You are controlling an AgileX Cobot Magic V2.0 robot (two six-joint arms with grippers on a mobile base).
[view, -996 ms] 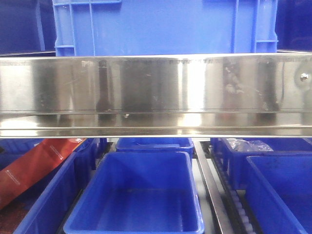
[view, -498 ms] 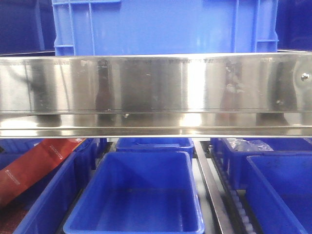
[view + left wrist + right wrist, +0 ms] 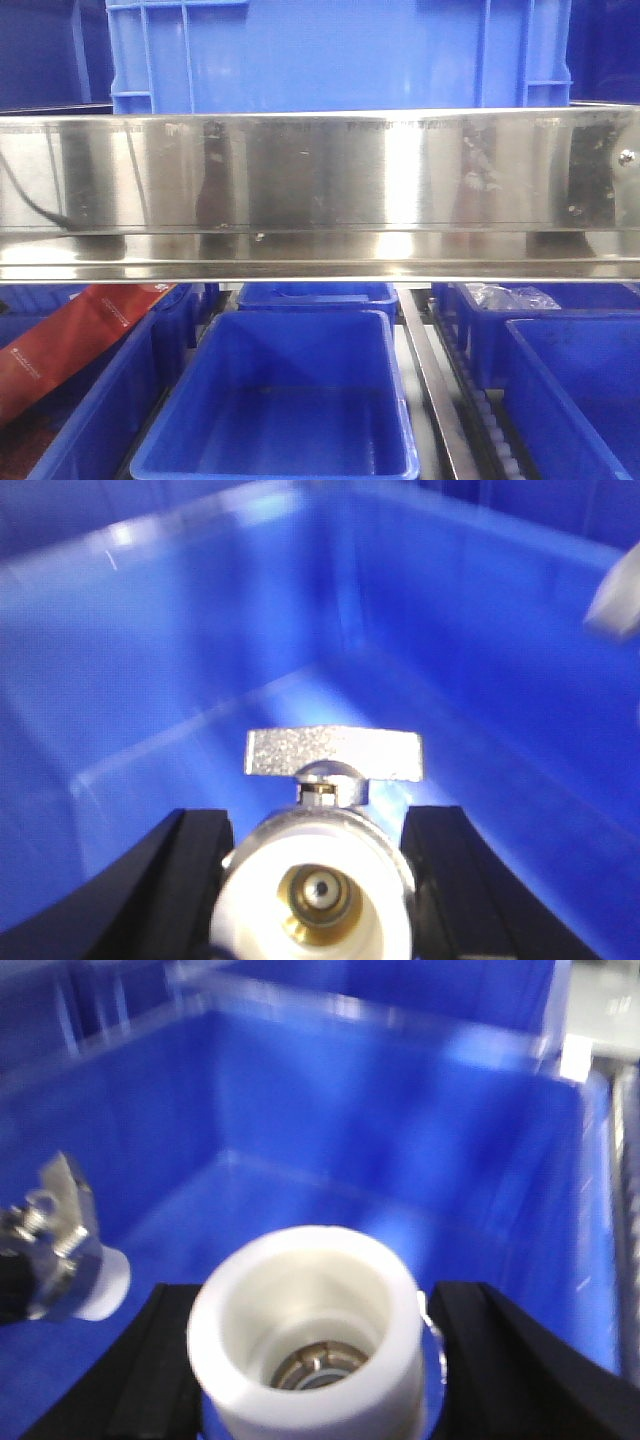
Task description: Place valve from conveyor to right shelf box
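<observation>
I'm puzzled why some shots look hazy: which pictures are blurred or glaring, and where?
Front view: fairly sharp, but white glare streaks the steel rail, which mirrors dark shapes. Left wrist view: the valve is fairly crisp, the blue box behind it smeared soft. Right wrist view: the second valve looks soft, the blue behind it blurred, with washed-out highlights.

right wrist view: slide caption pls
Right end effector holds a valve over a blue box; second valve at left.

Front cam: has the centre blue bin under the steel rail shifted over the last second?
No. The centre blue bin sits where it did, its rim the same against the steel rail above and the divider bar on its right.
</observation>
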